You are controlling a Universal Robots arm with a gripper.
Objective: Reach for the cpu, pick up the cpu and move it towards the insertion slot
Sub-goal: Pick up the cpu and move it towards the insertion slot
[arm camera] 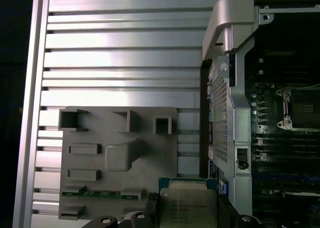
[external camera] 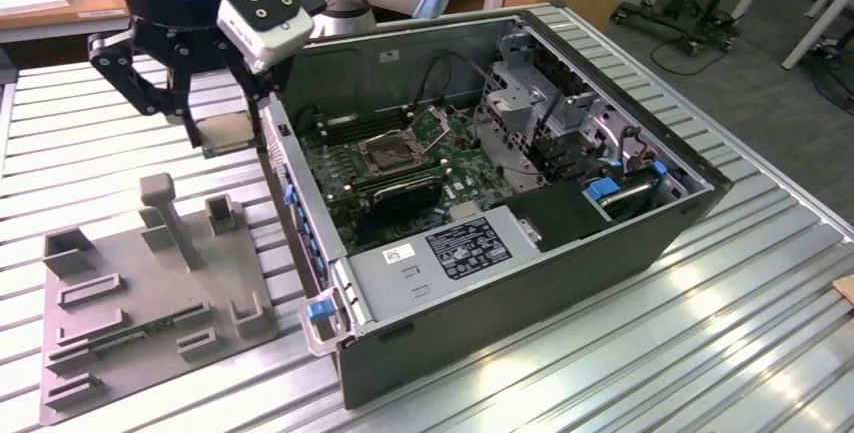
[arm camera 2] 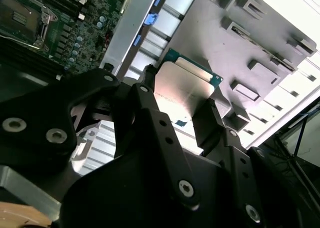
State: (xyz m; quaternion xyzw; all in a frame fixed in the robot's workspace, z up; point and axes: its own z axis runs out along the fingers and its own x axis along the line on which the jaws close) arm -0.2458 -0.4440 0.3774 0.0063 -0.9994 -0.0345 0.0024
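End effector (arm camera 2: 182, 115) grips the cpu (arm camera 2: 182, 90) beside the open computer case (external camera: 400, 298).

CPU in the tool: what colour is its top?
Pale silver-grey metal lid on a blue-green board edge; the cpu shows best in the second wrist view.

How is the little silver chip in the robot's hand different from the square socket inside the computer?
The cpu has a pale, solid metal top; the insertion slot has a shiny frame around a dark centre. The cpu is held in the hand, outside the computer case; the slot sits on the board inside. Both are square.
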